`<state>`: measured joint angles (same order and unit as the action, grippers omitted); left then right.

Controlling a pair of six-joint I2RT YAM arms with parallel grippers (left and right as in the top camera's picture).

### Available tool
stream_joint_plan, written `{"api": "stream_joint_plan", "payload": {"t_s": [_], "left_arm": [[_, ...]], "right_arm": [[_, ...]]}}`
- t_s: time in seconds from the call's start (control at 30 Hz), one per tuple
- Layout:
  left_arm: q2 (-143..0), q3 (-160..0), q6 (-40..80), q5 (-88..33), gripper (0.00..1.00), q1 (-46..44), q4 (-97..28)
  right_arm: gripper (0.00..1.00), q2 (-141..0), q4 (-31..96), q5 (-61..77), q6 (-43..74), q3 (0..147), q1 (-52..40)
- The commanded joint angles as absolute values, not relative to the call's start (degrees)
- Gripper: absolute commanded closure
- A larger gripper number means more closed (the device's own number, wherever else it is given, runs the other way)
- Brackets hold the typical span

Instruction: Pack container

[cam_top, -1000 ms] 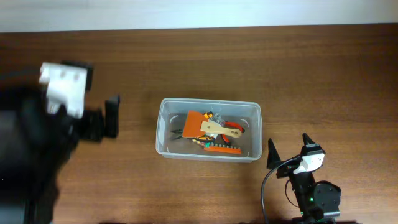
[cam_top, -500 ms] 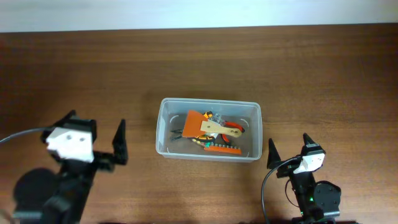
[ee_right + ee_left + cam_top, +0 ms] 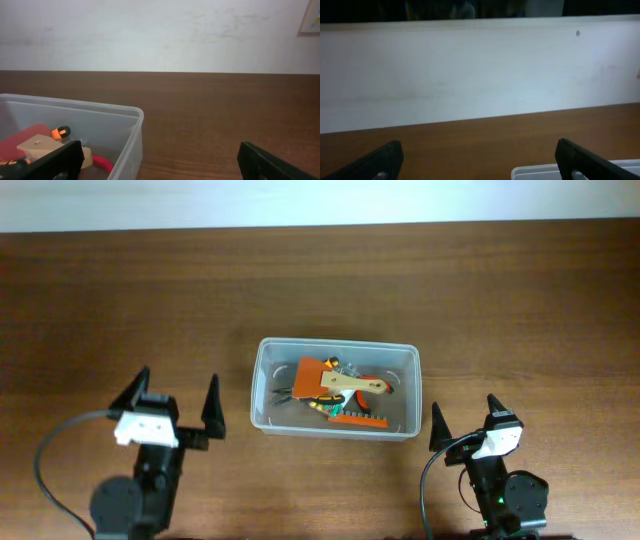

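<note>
The brown wooden surface (image 3: 520, 290) carried the clear container (image 3: 336, 343) at its middle, ahead of both arms. The left fingers (image 3: 212, 410) were spread wide and held nothing, near the container's left side. The right fingers (image 3: 437, 430), also wide open and empty, sat just beside its near right corner. An orange scraper (image 3: 312, 375) with a wooden handle lay inside the container.

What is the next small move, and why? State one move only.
Probably nothing more to pick. I would just lower the left gripper to its rest pose and keep the right gripper still. Both are open and empty, the orange scraper and other tools lie inside the container, and the overhead view shows no loose item outside it.
</note>
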<state>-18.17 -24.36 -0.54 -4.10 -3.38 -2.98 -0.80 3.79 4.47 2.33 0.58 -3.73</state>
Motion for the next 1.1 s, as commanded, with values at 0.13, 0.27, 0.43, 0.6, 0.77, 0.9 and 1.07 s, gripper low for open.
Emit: {"api": "stream_joint_plan", "payload": {"t_s": [0.13, 0.27, 0.43, 0.6, 0.77, 0.9, 1.07], "left_arm": [[-8.0, -17.1, 0.0, 4.1, 0.01, -2.2, -2.3], [-5.6, -14.7, 0.0, 4.1, 0.01, -0.8, -2.3], [-2.6, -11.0, 0.0, 5.4, 0.01, -0.8, -1.1], [-0.3, -5.3, 0.1, 5.8, 0.01, -0.8, 5.7], [-0.3, -1.3, 0.0, 5.9, 0.01, -0.8, 13.1], [-0.3, -0.4, 0.0, 6.8, 0.01, -0.8, 13.3], [-0.3, -0.5, 0.0, 8.8, 0.01, -0.8, 6.7]], "right_arm": [[0.01, -0.2, 4.1, 3.8, 2.0, 0.3, -3.3], [0.01, -0.2, 4.1, 3.8, 2.0, 0.3, -3.3], [0.01, -0.2, 4.1, 3.8, 2.0, 0.3, -3.3], [0.01, -0.2, 4.1, 3.8, 2.0, 0.3, -3.3], [0.01, -0.2, 4.1, 3.8, 2.0, 0.3, -3.3], [0.01, -0.2, 4.1, 3.8, 2.0, 0.3, -3.3], [0.01, -0.2, 4.1, 3.8, 2.0, 0.3, -3.3]]}}
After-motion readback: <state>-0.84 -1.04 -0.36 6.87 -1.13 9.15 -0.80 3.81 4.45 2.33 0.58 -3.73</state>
